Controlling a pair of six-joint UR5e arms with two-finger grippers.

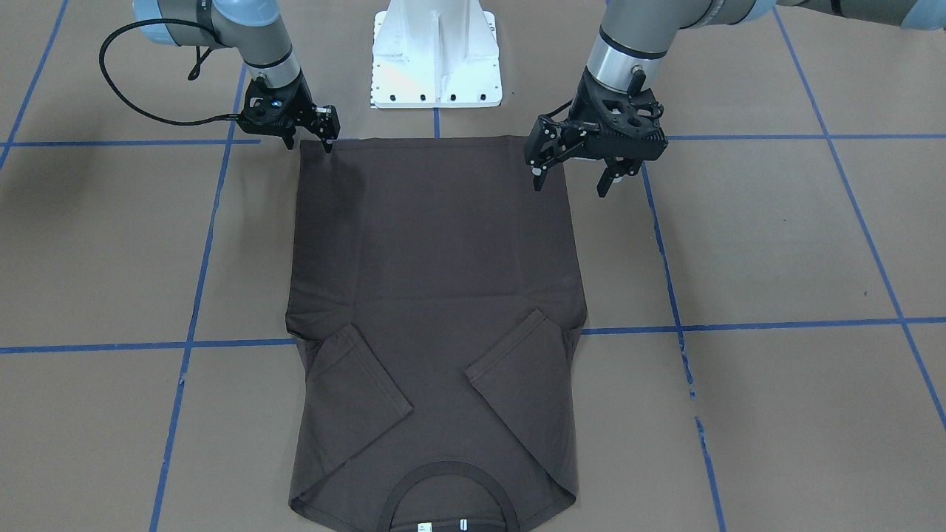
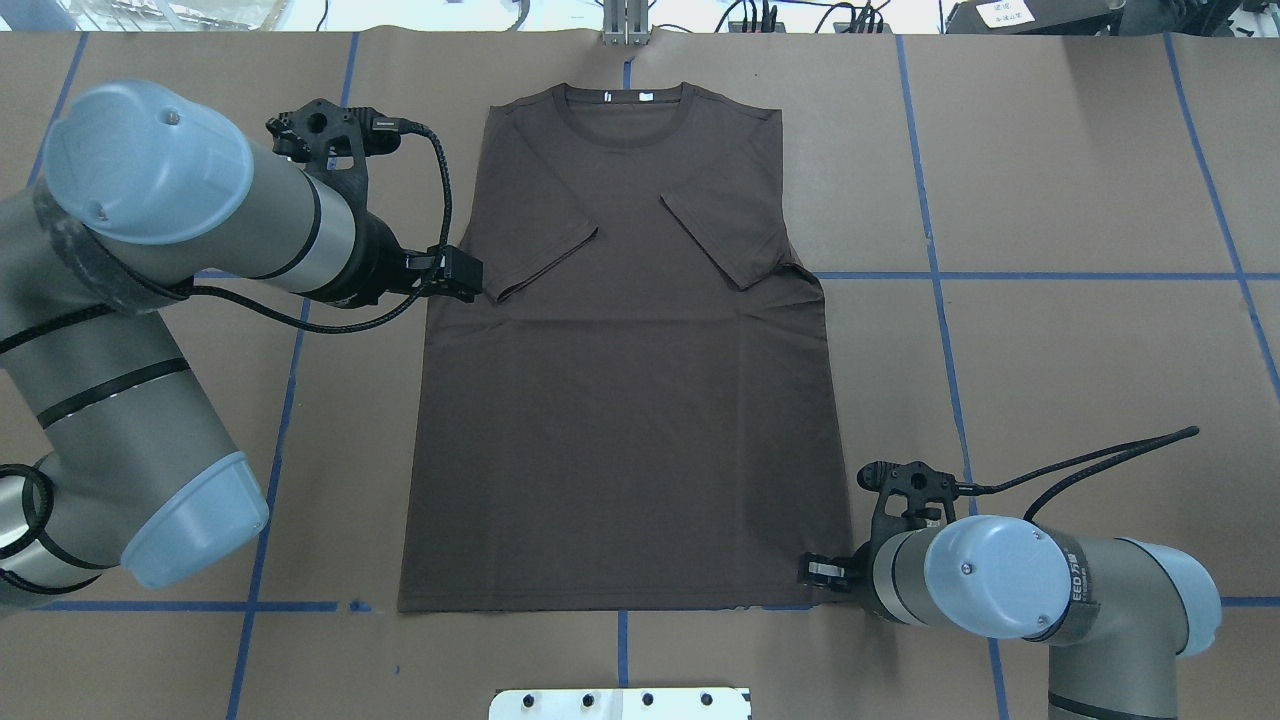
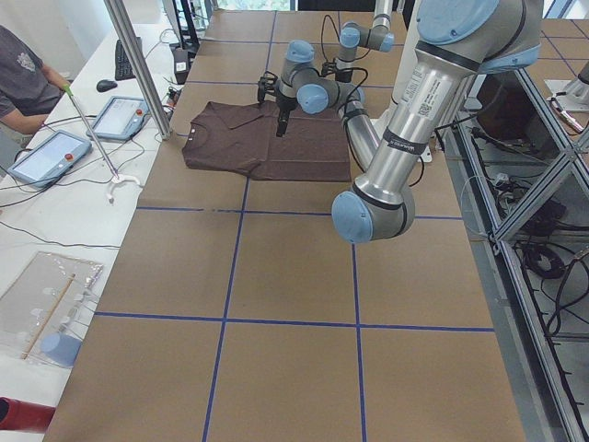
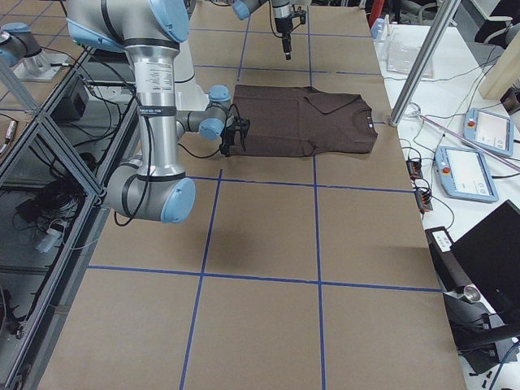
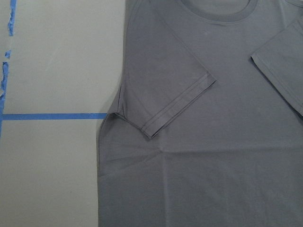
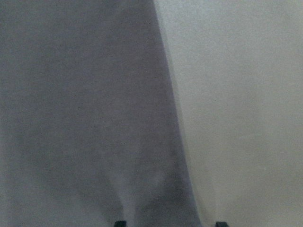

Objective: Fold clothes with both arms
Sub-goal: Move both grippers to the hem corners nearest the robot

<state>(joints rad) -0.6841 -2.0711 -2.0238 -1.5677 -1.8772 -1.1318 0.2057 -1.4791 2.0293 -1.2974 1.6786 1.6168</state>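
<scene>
The dark brown T-shirt (image 1: 436, 295) lies flat on the brown table (image 1: 776, 244). Both sleeves are folded in over the chest, and the collar with its white tags (image 2: 625, 97) points away from the robot. No chest lettering shows. My right gripper (image 1: 310, 140) is low at the hem corner nearest the robot (image 2: 815, 570). It is open, and in the right wrist view the shirt's side edge (image 6: 170, 118) runs between its fingertips. My left gripper (image 1: 571, 181) is open and empty, raised high above the shirt's left side. The left wrist view looks down on the folded left sleeve (image 5: 175, 94).
The white pedestal base (image 1: 436, 59) stands just behind the hem. Blue tape lines (image 1: 776, 325) grid the table. A side bench with tablets (image 3: 55, 152), a metal pole (image 3: 138, 74) and a seated person (image 3: 23, 74) lies beyond the collar end.
</scene>
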